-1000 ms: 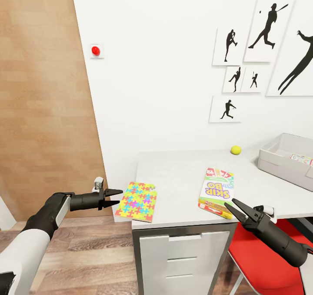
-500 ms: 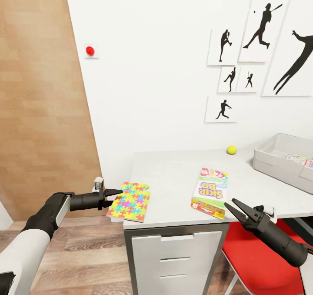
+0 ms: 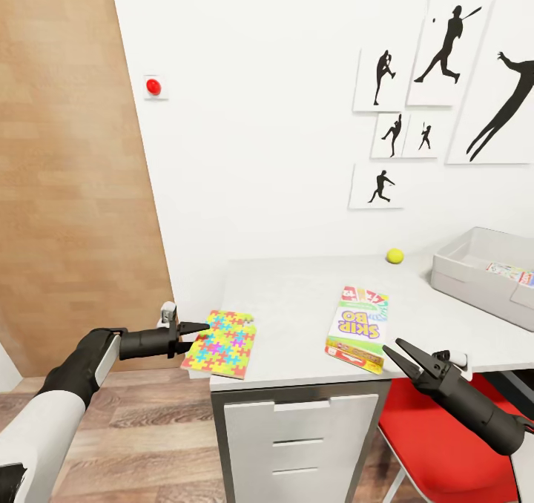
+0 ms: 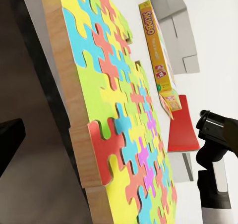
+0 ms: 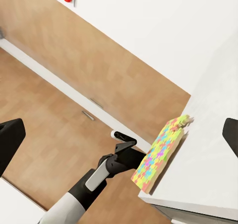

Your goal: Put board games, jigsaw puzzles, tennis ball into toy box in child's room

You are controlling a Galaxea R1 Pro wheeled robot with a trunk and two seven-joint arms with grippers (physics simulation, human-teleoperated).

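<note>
Reaching level from beyond the desk's (image 3: 297, 295) left edge, the left pincer (image 3: 194, 333) has its jaws wide open and empty, tips just short of the jigsaw puzzle (image 3: 221, 343), which overhangs the front left corner with its long axis running front to back. The right pincer (image 3: 397, 356), open wide and empty, hovers off the front edge beside the board game (image 3: 357, 328). This puzzle is the left arm's job, I'd judge. Farther back lie the tennis ball (image 3: 394, 256) and, at the right, the toy box (image 3: 475, 280).

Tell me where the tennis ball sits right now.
In the head view, the tennis ball rests at the table's back edge near the wall, between the Skip-Bo box and the toy box.
</note>
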